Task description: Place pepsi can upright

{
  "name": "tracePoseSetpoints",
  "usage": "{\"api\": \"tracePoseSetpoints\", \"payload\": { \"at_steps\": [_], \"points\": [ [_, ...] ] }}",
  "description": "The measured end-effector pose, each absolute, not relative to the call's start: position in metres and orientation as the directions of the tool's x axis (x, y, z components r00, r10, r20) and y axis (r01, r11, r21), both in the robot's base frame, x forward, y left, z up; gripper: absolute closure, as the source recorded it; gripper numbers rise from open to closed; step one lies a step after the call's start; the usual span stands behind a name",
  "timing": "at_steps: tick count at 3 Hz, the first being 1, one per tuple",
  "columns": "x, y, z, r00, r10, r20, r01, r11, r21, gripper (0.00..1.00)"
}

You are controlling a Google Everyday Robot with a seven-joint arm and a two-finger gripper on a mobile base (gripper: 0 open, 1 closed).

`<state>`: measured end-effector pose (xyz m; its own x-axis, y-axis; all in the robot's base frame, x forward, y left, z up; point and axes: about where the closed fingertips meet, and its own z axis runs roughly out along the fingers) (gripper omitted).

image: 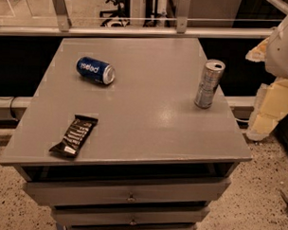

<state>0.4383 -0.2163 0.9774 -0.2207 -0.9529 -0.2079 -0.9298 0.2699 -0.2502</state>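
Note:
The pepsi can (95,70) is dark blue with white lettering and lies on its side on the grey cabinet top (144,117), at the back left, its silver end facing right. A white rounded part of my arm (285,43) shows at the upper right edge, beyond the cabinet's right side. My open gripper is in view at the right edge.
A taller slim silver-grey can (209,84) stands upright near the right edge. A dark snack bar wrapper (74,136) lies at the front left. Drawers (131,194) are below the front edge. A railing (137,31) runs behind the cabinet. My gripper's beige fingers are on the right.

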Motion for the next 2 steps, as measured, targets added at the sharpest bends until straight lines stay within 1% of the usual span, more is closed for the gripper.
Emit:
{"api": "tracePoseSetpoints", "payload": {
  "at_steps": [1, 2],
  "points": [
    [0.440, -0.215, 0.978, -0.219, -0.953, -0.209, -0.930, 0.269, -0.251, 0.00],
    [0.466, -0.191, 0.978, -0.190, -0.956, -0.222, -0.931, 0.247, -0.268, 0.00]
  ]
}}
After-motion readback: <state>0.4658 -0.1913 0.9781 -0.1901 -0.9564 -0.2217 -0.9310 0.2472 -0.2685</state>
